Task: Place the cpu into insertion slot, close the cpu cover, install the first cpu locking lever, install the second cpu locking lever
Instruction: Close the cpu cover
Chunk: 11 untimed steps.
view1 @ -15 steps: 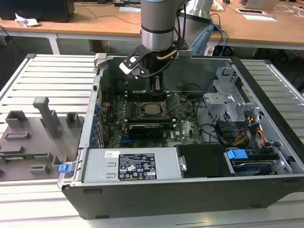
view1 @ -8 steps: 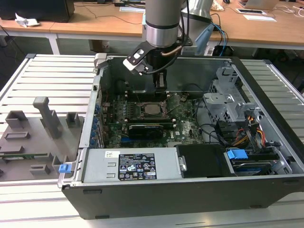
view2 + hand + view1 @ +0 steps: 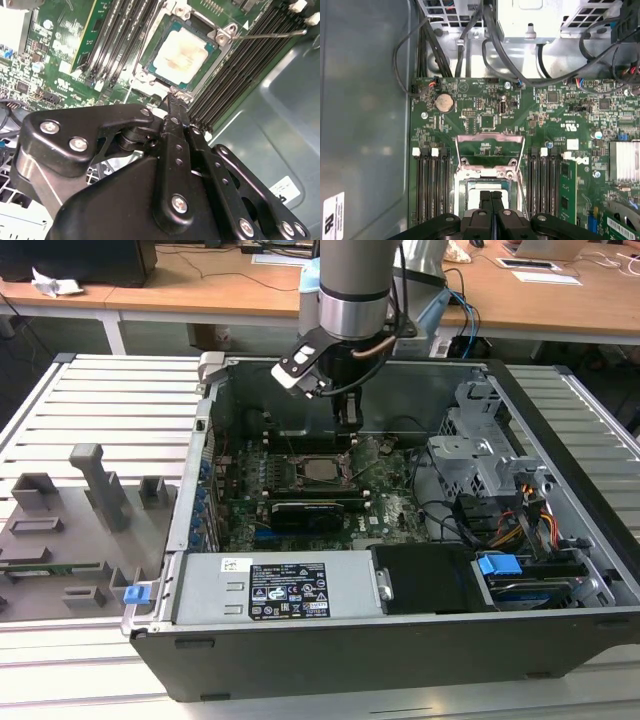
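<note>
The pincer point(image 3: 491, 195) is clenched, fingers pressed together on nothing, its tip by the rim of the socket point(image 3: 150, 59). The chip point(image 3: 179, 55) lies seated in that socket (the cover frame point(image 3: 490, 137) stands open beside it)

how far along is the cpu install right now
Done: the cpu sits in the insertion slot. In hand: nothing; the gripper, shut, is at the slot's edge. Left: the cpu cover stands open in the first wrist view, and a locking lever sticks out unlatched in the second wrist view.
</note>
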Each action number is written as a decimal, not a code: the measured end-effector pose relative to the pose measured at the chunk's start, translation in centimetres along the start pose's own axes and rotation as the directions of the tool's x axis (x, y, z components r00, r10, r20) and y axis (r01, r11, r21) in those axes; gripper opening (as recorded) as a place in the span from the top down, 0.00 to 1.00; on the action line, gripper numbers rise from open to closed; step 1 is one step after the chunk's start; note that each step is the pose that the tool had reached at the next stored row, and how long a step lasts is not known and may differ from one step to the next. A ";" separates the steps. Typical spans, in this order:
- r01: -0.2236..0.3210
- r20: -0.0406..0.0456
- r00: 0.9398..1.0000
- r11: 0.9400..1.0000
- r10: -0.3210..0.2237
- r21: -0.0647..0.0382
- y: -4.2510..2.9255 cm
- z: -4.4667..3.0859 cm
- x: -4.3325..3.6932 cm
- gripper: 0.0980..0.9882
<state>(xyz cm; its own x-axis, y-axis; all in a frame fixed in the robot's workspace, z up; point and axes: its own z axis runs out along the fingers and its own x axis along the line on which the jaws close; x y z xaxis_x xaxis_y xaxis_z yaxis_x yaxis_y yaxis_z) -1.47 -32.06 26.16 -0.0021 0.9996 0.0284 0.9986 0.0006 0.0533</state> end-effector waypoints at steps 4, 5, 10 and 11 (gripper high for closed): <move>0.000 0.000 1.000 1.000 0.000 0.000 0.45 0.02 0.01 0.99; 0.000 0.000 1.000 1.000 0.000 0.000 0.52 0.03 0.01 0.99; 0.000 0.000 1.000 1.000 0.000 0.000 0.91 0.05 0.02 0.99; 0.000 0.000 1.000 1.000 0.000 0.000 1.01 0.05 0.02 0.99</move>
<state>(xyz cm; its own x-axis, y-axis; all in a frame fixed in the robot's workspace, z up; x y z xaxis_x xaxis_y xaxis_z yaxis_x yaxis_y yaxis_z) -0.47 -32.04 26.16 -0.0021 0.9996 0.0284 0.9986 0.0006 0.0532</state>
